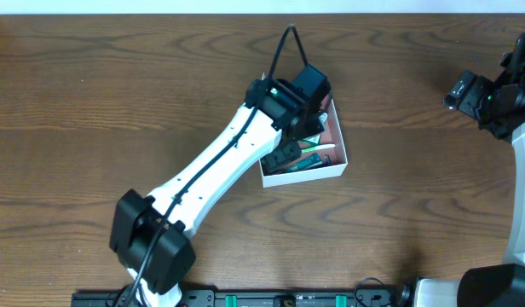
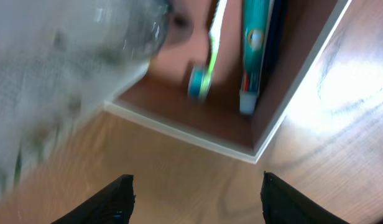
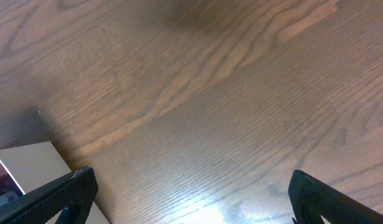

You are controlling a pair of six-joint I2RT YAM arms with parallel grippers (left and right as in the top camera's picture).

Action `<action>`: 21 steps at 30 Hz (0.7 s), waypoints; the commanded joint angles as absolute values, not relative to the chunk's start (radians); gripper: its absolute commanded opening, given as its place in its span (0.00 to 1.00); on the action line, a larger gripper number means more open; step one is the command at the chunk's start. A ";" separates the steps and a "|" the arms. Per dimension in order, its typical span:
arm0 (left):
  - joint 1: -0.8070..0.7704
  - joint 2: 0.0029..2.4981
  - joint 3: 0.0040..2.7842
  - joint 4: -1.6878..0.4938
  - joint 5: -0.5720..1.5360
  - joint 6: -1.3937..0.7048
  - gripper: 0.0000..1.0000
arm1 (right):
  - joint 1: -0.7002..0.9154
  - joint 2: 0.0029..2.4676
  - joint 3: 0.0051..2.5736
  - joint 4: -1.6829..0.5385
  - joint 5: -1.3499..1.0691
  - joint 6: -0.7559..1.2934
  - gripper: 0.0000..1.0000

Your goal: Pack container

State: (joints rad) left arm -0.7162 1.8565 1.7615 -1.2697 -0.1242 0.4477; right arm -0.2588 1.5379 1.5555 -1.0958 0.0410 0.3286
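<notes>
The brown wood-grain bench [image 1: 118, 77] fills every view. The long white left arm [image 1: 220, 162] reaches from the lower left of the overhead frame up to the middle. There the shallow square container with thin white walls and a pink-brown floor [image 1: 309, 176] lies flat on the bench, a little right of the centre. The left hand [image 2: 194, 199] is released: its two dark fingers stand wide apart over bare wood, just beside a corner of the container [image 2: 179, 130], with nothing between them. The right hand [image 3: 191, 199] is also spread wide and empty, at the upper right of the overhead frame, well apart from the box. Inside the box lie a teal tube [image 2: 257, 43] and a green and white toothbrush [image 2: 210, 56]. A blurred, clear thing at the upper left of the left wrist view I cannot identify. The container looks light, and I think its thin walls would bend, so it may slide on the smooth bench; a wall near a corner seems the stiffest place to hold it.
</notes>
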 commanded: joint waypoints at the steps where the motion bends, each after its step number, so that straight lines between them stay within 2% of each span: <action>1: -0.714 1.710 1.771 -1.310 -0.173 0.305 0.65 | -0.265 1.541 1.557 -1.096 0.045 0.318 0.99; 3: -0.712 1.631 1.771 -1.334 -0.174 0.243 0.66 | -0.265 1.541 1.557 -1.096 0.045 0.318 0.99; 5: -0.708 1.552 1.771 -1.353 -0.175 0.188 0.80 | -0.265 1.541 1.557 -1.096 0.044 0.318 0.99; 7: -0.696 1.460 1.771 -1.366 -0.178 0.114 0.88 | -0.265 1.541 1.557 -1.096 0.045 0.318 0.99; 8: -0.686 1.410 1.771 -1.373 -0.177 0.075 0.95 | -0.265 1.541 1.557 -1.096 0.045 0.318 0.99; 9: -0.675 1.366 1.771 -1.376 -0.178 0.044 0.97 | -0.265 1.541 1.557 -1.096 0.045 0.318 0.99; 15: -0.595 1.114 1.771 -1.381 -0.197 -0.073 0.98 | -0.265 1.541 1.557 -1.096 0.045 0.318 0.99; 21: -0.543 0.968 1.771 -1.368 -0.418 -0.206 0.98 | -0.265 1.541 1.557 -1.096 0.045 0.318 0.99</action>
State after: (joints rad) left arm -0.5583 0.9874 1.7638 -1.3785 -0.2874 -0.1055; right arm -0.2588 1.5379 1.5555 -1.0958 0.0410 0.3286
